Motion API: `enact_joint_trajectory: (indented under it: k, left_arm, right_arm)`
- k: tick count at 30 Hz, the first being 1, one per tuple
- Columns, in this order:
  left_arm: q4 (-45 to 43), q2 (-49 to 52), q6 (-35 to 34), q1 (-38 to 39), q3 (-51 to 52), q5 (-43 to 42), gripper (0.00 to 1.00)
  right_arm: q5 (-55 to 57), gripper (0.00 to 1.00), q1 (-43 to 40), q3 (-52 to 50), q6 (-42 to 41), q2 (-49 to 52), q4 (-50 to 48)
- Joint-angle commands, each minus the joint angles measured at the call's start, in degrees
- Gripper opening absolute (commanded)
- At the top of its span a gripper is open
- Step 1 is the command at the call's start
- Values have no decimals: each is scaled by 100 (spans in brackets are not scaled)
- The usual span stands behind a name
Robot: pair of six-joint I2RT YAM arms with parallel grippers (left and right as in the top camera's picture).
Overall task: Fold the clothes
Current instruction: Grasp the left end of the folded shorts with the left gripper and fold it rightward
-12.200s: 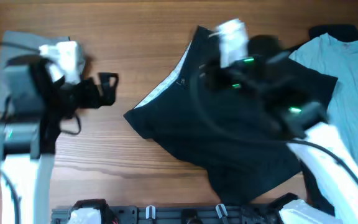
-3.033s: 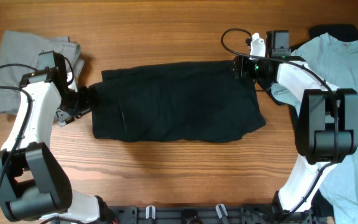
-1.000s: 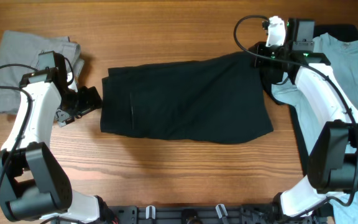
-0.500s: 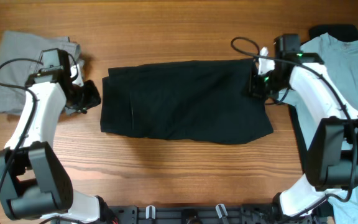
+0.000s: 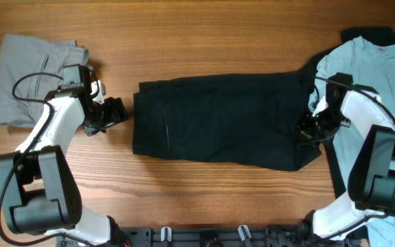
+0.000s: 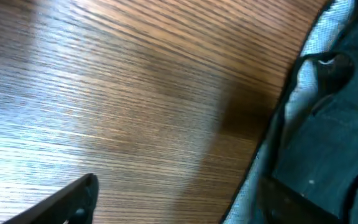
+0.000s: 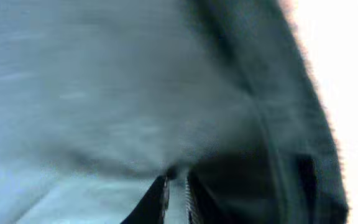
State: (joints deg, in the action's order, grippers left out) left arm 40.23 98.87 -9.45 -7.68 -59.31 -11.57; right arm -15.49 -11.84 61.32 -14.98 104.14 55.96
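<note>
The black shorts (image 5: 218, 120) lie spread flat across the middle of the table. My left gripper (image 5: 113, 112) is open and empty on the wood, just off the shorts' left edge. In the left wrist view (image 6: 185, 205) its jaws stand wide apart, and the shorts' pale-lined waistband edge (image 6: 289, 118) lies by the right finger. My right gripper (image 5: 308, 129) is at the shorts' right edge. In the right wrist view (image 7: 178, 193) its fingers are pinched together on fabric. The grey shorts (image 5: 33, 75) lie folded at the far left. The pale blue T-shirt (image 5: 382, 82) lies at the right.
A second dark garment (image 5: 369, 33) shows at the back right, partly under the T-shirt. Bare wood lies in front of and behind the black shorts. A black rail (image 5: 204, 237) runs along the table's front edge.
The black shorts have slid to the right. My right gripper has moved toward the front along their right edge, and my left gripper has followed to the right.
</note>
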Motion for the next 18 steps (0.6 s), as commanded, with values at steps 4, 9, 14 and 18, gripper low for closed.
enact_joint_trajectory:
  k: [4, 9, 14, 18]
  left_arm:
    - [-256, 743, 787, 201, 24, -1834, 95]
    - [-299, 1473, 1357, 535, 22, -2594, 90]
    - [-518, 1720, 1217, 890, 22, -2634, 50]
    - [-525, 1709, 1132, 990, 15, -2581, 4]
  right_arm:
    - [-1285, 19, 107, 393, 1071, -1266, 37]
    - [-1285, 21, 118, 380, 1049, -1436, 48]
    - [-1285, 20, 407, 380, 1029, -1436, -118]
    - [-1285, 19, 492, 382, 986, -1436, -168]
